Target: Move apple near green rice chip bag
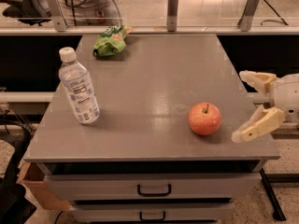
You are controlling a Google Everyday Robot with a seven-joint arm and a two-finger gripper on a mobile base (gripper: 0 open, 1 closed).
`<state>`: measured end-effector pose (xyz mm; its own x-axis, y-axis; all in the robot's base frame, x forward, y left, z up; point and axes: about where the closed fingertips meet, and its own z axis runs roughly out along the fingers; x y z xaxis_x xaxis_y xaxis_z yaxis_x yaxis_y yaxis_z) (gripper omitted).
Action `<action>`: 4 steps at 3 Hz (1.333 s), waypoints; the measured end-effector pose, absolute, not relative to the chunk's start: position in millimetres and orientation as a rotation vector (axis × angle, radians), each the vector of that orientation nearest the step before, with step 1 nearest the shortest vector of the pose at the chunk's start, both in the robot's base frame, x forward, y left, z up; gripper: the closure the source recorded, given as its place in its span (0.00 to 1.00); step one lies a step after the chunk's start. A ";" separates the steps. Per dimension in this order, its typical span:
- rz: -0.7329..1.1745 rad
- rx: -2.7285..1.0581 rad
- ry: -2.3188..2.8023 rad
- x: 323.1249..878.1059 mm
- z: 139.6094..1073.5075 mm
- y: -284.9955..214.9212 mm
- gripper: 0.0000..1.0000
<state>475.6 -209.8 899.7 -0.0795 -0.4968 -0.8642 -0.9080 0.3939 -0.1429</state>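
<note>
The apple [204, 118] is round and red-orange with a short dark stem. It sits on the grey table top [154, 87] near the front right. The green rice chip bag [110, 41] lies at the far left corner of the table, wrinkled and glossy. My gripper [242, 105] is at the right edge of the table, just right of the apple and apart from it. Its two cream fingers [257, 125] are spread wide and hold nothing.
A clear water bottle [79, 87] with a white cap stands upright at the left of the table. Drawers [154, 189] sit below the front edge. A glass railing with metal posts [172, 3] runs behind the table.
</note>
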 end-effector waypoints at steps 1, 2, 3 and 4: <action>0.595 -1.254 1.706 477.8 885.4 -195.9 0.00; 0.629 -1.282 1.676 483.1 871.1 -181.5 0.00; 0.658 -1.306 1.649 488.1 859.0 -167.2 0.17; 0.688 -1.345 1.615 490.9 850.2 -154.3 0.41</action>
